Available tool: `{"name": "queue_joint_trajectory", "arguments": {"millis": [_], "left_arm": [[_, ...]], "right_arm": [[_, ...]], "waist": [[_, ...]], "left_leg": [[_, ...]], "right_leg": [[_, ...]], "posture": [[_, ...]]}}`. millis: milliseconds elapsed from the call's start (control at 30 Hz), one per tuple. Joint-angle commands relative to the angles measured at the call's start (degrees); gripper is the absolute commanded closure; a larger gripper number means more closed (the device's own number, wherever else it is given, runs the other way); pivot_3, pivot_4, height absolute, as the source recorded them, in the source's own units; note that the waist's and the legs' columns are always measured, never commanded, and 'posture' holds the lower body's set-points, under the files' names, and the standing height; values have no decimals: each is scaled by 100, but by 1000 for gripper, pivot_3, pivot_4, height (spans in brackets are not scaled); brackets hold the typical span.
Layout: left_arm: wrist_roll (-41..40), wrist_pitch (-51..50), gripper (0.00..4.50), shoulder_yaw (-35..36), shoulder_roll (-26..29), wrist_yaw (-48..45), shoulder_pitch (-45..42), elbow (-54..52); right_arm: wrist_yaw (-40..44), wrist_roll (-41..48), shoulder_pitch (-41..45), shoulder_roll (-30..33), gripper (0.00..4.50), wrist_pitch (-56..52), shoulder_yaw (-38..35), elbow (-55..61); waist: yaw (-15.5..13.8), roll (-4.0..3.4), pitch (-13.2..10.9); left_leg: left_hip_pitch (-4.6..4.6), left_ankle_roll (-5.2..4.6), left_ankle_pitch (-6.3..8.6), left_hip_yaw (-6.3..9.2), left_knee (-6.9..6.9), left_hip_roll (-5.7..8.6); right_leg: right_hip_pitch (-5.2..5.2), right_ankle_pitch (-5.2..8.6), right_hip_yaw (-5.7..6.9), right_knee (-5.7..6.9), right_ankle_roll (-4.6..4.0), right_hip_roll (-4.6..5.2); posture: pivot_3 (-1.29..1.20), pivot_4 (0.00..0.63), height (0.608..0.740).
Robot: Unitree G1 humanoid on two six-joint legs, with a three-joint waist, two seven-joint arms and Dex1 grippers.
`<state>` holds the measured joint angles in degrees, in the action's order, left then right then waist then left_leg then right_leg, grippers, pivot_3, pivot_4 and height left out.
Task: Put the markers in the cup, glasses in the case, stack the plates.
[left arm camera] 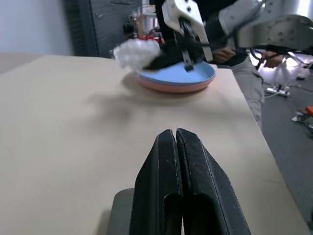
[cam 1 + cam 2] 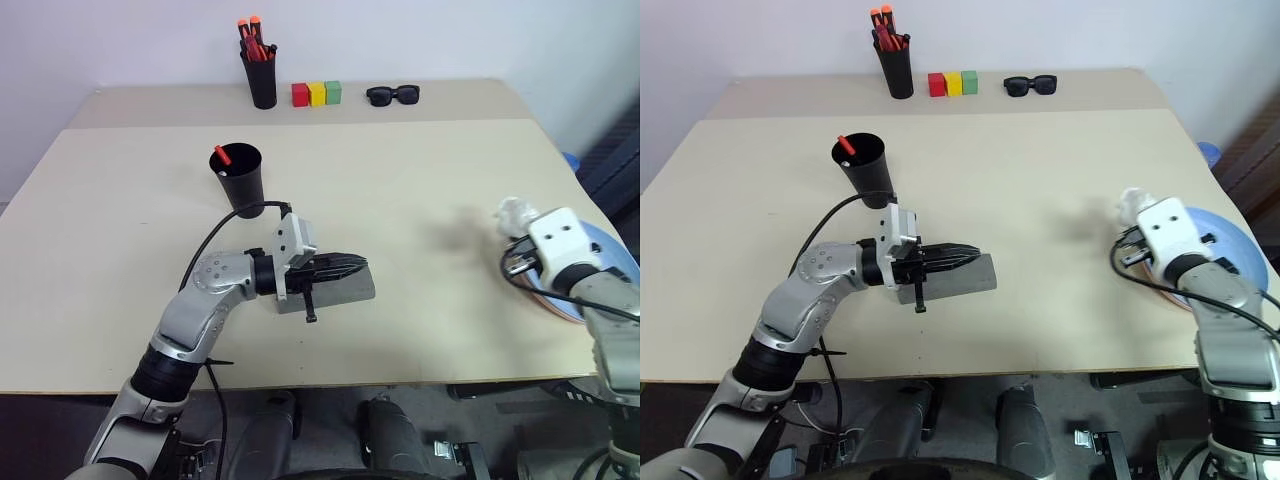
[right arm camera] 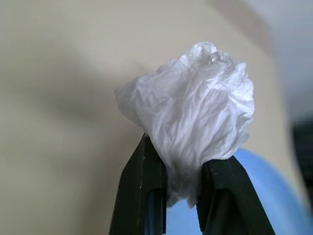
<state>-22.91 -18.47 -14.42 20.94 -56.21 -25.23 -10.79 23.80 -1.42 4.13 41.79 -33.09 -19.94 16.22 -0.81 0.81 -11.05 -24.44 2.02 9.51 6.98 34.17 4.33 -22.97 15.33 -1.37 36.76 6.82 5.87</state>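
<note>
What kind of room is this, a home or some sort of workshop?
Probably a lab or workshop, not a home. A bare beige table carries test props: colour blocks, a holder of orange-capped markers and stacked plates. Beyond the table's edge, cables lie on the floor.

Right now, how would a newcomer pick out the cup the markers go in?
Start at the table's far edge, where a narrow black holder bristles with orange-capped markers. Nearer, just beyond the left gripper, stands the cup: wider, tapered, matte black, one red marker poking out.
</note>
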Motion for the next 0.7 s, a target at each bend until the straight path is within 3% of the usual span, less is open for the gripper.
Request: {"name": "queue_joint_trajectory", "arguments": {"millis": [33, 333, 500, 700], "left_arm": [[77, 242, 4500, -81, -111, -131, -199, 152], [157, 436, 4500, 44, -262, -65, -284, 373], [163, 392, 4500, 431, -61, 251, -152, 355], [139, 380, 4500, 1131, 253, 834, 166, 198]], "right_arm": [[-141, 9, -198, 102, 4370, -332, -678, 230], [-243, -165, -230, 156, 27, -270, -381, 190], [-112, -227, 72, 218, 27, 159, 145, 36], [380, 608, 695, -231, 27, 685, 360, 54]], "waist": [[2, 0, 0], [79, -10, 5], [80, -10, 5], [142, -7, 3]], "left_leg": [[0, 0, 0, 0, 0, 0], [4, -1, 0, -5, -1, -3], [3, -1, 0, -3, -1, -3], [3, -1, 0, 3, -2, -4]], "right_leg": [[1, 0, 0, 0, 0, 0], [0, 0, -3, 4, 0, -1], [0, 0, -1, 3, 1, -1], [0, -1, 2, 3, 4, -2]], "posture": [[0, 150, 740], [0, 150, 740], [0, 150, 740], [0, 150, 740]]}}
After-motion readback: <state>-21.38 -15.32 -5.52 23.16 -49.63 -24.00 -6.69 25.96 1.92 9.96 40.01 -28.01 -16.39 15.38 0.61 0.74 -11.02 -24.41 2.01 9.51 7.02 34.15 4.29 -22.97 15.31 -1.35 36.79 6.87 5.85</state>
